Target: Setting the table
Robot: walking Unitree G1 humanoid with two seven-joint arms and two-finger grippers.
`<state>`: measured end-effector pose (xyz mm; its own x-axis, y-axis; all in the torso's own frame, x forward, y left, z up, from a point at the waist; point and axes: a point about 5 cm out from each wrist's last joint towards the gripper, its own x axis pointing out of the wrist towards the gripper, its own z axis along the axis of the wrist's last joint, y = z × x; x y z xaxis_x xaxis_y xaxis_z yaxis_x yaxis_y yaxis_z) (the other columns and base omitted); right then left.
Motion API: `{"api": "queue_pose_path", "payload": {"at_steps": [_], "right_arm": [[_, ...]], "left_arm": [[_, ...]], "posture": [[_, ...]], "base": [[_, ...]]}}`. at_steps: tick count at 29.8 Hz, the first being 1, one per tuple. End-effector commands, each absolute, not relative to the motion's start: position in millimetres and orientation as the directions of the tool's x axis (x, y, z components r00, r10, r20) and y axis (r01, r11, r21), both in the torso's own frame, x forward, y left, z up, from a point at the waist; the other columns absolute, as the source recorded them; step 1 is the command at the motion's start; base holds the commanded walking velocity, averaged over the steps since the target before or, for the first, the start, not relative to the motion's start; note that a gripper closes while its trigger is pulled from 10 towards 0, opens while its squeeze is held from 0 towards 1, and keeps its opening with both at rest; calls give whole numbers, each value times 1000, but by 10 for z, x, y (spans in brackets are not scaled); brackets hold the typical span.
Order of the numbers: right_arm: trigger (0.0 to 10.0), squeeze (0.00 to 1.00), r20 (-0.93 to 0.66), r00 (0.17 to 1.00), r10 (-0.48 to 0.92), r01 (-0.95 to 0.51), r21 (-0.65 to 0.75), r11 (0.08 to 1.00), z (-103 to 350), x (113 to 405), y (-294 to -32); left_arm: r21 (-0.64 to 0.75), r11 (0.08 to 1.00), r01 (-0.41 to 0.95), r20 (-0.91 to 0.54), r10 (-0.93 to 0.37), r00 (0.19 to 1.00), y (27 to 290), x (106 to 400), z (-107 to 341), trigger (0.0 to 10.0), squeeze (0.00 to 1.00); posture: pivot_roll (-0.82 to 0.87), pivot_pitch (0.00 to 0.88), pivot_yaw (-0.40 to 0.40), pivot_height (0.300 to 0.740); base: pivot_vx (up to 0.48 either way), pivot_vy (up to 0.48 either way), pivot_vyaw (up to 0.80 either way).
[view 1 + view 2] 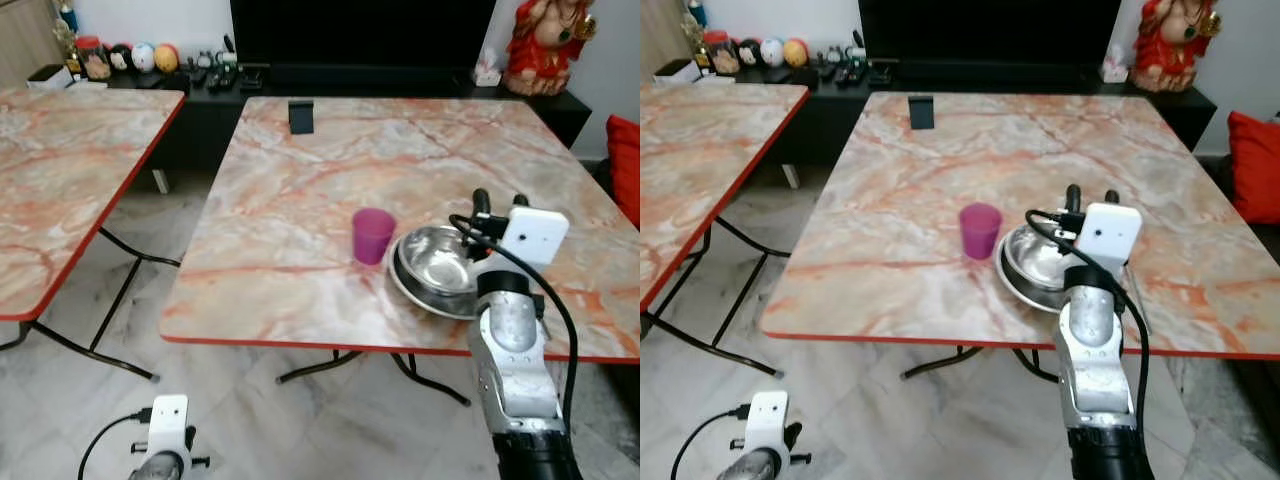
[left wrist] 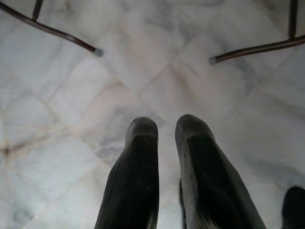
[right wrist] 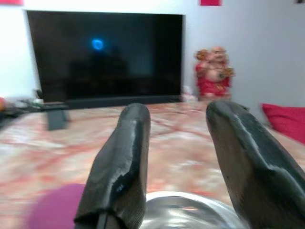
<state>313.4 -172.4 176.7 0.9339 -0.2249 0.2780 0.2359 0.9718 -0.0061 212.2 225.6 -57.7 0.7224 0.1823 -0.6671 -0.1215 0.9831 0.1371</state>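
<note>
The right end effector [image 1: 497,203] is held high over the near side of the steel bowl [image 1: 440,262], and its two black fingers [image 3: 121,167] stand well apart with nothing between them. The bowl sits inside a shallow steel plate [image 1: 420,296], near the front edge of the marble-patterned table [image 1: 300,180]. Just beside the bowl, on its left, stands an upright purple cup [image 1: 372,236]. Well beyond the bowl, near the far edge of the table, there is a small dark stand [image 1: 301,116]. Behind the table are a black television [image 1: 360,35] and a red figurine [image 1: 545,40]. The left end effector [image 2: 167,138] hangs low over the tiled floor [image 2: 71,95], its fingers only narrowly apart and empty.
</note>
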Motion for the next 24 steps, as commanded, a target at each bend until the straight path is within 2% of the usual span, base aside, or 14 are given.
{"api": "queue_pose_path", "payload": {"at_steps": [1, 24], "right_arm": [[10000, 0, 295, 931, -217, 232, -16, 973, 1809, 3138, -1714], [10000, 0, 280, 944, -176, 196, -45, 980, 1788, 3163, -1627]], "left_arm": [[151, 981, -118, -676, 190, 712, 2281, 2101, -587, 10000, 0], [157, 981, -117, -687, 194, 701, 2315, 2059, -606, 10000, 0]], "posture": [[-30, 0, -4, 740], [-22, 0, -1, 740]], "base": [[0, 304, 0], [0, 299, 38]]}}
